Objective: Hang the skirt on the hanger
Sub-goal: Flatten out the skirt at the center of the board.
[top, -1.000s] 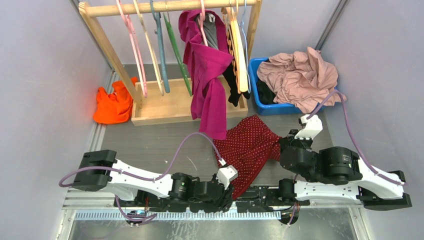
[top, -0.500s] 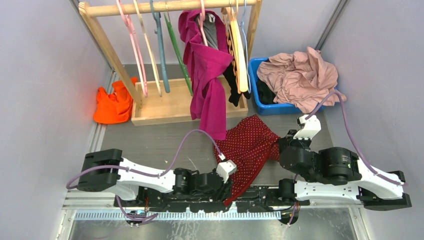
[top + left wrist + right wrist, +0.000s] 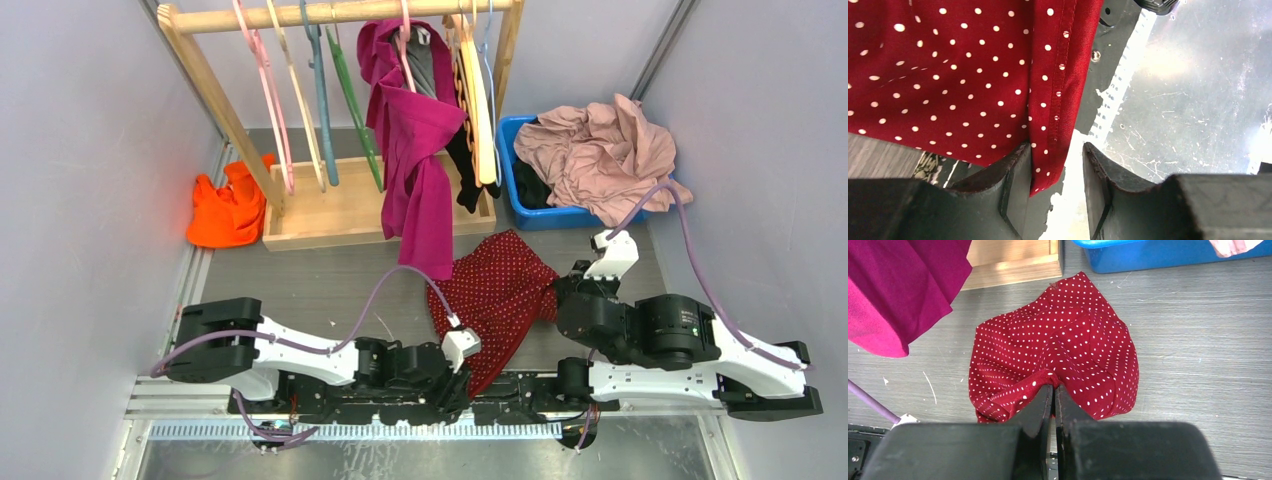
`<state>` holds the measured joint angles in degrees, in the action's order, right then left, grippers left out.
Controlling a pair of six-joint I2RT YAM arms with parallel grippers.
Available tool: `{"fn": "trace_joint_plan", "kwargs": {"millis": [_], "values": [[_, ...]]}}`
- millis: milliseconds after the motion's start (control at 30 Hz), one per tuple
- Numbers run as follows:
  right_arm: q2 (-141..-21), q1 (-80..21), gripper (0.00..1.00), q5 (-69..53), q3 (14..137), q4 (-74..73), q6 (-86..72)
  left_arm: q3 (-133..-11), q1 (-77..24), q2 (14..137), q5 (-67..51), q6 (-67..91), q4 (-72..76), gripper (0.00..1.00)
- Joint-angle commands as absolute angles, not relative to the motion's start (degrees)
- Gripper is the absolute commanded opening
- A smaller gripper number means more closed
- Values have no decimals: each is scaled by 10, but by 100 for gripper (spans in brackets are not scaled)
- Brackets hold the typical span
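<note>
Between the right fingers (image 3: 1037, 407), a skirt (image 3: 1058, 355) fold, its pinched tip hidden.

Bright, sharp; glare nr base.

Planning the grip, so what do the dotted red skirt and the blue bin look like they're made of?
Skirt: soft cloth, probably woven, faintly shiny; it folds and bunches, and the left wrist view shows a stitched hem. Blue bin: likely rigid plastic, smooth and evenly coloured, with a straight moulded rim.
</note>
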<state>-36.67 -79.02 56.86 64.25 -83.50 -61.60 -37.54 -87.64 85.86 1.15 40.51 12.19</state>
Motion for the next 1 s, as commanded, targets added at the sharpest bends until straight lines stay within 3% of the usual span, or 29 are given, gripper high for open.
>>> {"fn": "trace_joint_plan", "kwargs": {"millis": [0, 167, 200, 367, 600, 733, 967], "values": [[-364, -790, 8, 581, 641, -813, -616, -379, -879, 872, -16, 418, 162, 38], [-361, -791, 8, 580, 644, -814, -614, -389, -879, 881, -1, 423, 125, 3], [-360, -791, 8, 581, 645, -814, -613, -392, -879, 876, 9, 423, 105, 0], [-362, -791, 8, 572, 664, -805, -596, -442, -879, 801, 99, 422, -68, 0], [-415, -791, 8, 525, 758, -804, -526, -626, -875, 633, 265, 412, -396, 0], [-453, -791, 8, 488, 814, -809, -493, -747, -865, 604, 339, 409, -554, 0], [-479, -790, 8, 447, 890, -805, -453, -902, -864, 610, 397, 407, -694, 0]]}}
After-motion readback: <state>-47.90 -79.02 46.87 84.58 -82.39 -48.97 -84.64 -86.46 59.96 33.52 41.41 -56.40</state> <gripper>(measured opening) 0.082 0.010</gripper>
